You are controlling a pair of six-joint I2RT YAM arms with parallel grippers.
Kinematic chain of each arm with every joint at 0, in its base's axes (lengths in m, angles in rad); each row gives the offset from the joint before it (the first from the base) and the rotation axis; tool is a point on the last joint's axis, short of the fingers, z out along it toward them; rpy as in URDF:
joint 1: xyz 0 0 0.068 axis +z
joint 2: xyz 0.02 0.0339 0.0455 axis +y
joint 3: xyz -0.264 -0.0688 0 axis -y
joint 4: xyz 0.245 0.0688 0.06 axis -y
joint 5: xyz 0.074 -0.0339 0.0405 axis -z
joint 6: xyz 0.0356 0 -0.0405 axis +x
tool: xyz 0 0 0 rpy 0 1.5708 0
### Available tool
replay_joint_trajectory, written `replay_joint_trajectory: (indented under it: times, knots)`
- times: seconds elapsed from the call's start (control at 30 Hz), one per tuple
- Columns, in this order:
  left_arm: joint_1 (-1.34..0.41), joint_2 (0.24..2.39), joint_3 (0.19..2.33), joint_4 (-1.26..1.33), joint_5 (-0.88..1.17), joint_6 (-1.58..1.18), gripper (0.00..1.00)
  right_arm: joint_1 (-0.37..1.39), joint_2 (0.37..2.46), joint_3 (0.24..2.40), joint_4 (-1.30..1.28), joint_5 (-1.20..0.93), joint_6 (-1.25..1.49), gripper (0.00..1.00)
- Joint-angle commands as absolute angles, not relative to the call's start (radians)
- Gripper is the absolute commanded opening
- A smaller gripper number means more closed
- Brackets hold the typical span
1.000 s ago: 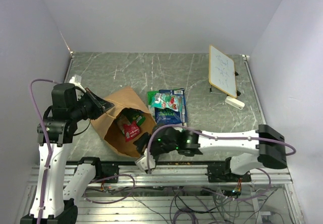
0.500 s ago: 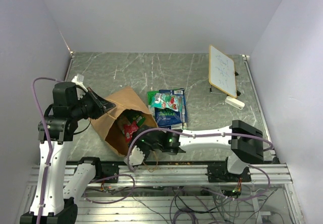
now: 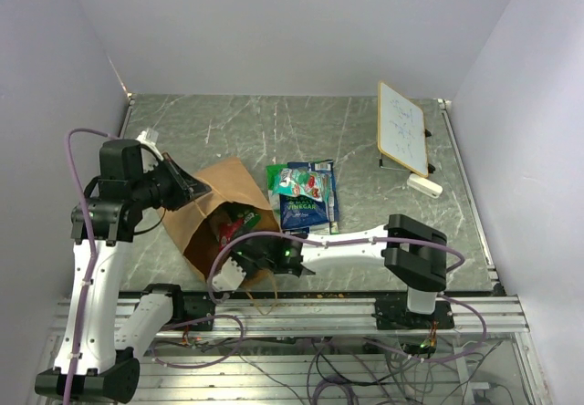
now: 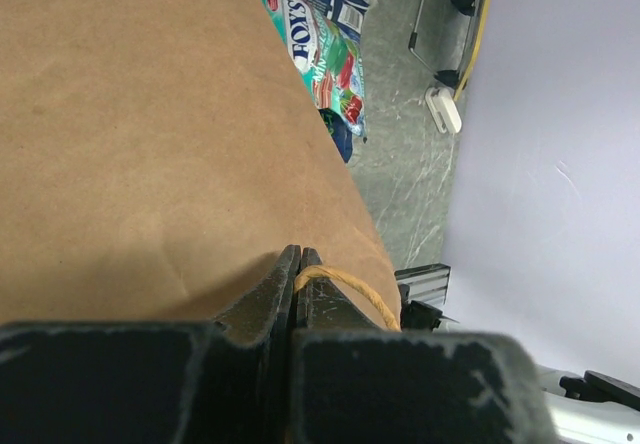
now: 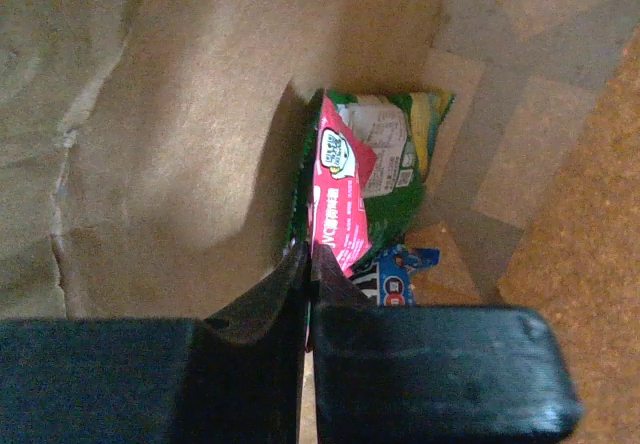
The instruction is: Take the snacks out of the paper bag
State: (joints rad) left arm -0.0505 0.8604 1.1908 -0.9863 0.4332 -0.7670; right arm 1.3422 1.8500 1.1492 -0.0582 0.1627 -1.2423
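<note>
The right claw is reaching inside the paper bag, jaws pinching shut on the red packet.
The packet is standing on edge against a green packet (long axis pointing straight away from the claw); the left claw is clamping the bag's cord handle.

white tubular arm links, black joint housings, looping purple cables, matte black pincer fingers, scuffed pale edges

The tall brown kraft paper bag's walls seemingly hemmed in the right gripper, a red foil packet at its tips. Teal and blue foil packets blocked the bag's right side; the marbled green table beyond lay open.
</note>
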Motion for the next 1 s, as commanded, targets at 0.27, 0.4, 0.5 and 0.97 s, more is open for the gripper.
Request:
replay_joint_trajectory:
  times: [0.27,0.4,0.5,0.97]
  knots:
    - [-0.053,0.797,1.186,-0.991,0.429,-0.782,0.07,1.323,1.611,1.143,-0.087,0.015,-1.042,0.00]
    - [-0.054,0.782,1.165,-0.972,0.416,-0.794,0.07,1.316,1.465,1.090,-0.080,-0.060,-0.914,0.00]
    - [-0.053,0.796,1.162,-0.969,0.420,-0.800,0.07,1.308,1.339,1.076,-0.087,-0.144,-0.817,0.00]
    - [-0.053,0.810,1.187,-0.980,0.362,-0.788,0.07,1.301,0.911,1.075,-0.092,0.104,-0.521,0.00]
